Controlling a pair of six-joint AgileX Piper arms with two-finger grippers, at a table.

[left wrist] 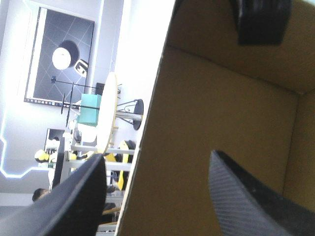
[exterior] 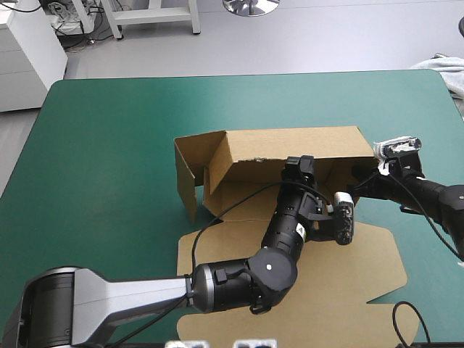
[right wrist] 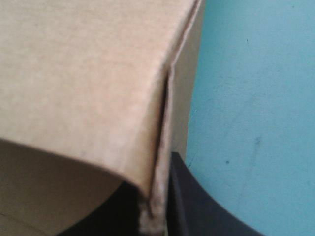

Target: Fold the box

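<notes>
Left gripper (left wrist: 157, 164): fingers apart, straddling rear wall of brown cut-board box (exterior: 290, 148) | right gripper (exterior: 360, 177): clamped on box's right end wall | box: mid teal-green table cover (exterior: 109, 145), lid flat | handling: likely light, stiff, hinging at creases; grip wall edges | obstruction: left arm (exterior: 279, 239) overlies lid | pale cloth heap (exterior: 444, 69) far beyond box's right

The left tool (left wrist: 157, 156) is seen with its black fingers (left wrist: 74, 206) held apart astride a raised wall of the brown box (left wrist: 221, 98). One finger is placed outside the wall's pale edge, the other inside, before the brown inner face. Farther along the wall, by an inner corner, a black shape (left wrist: 261, 19) is seen but cannot be identified.
</notes>
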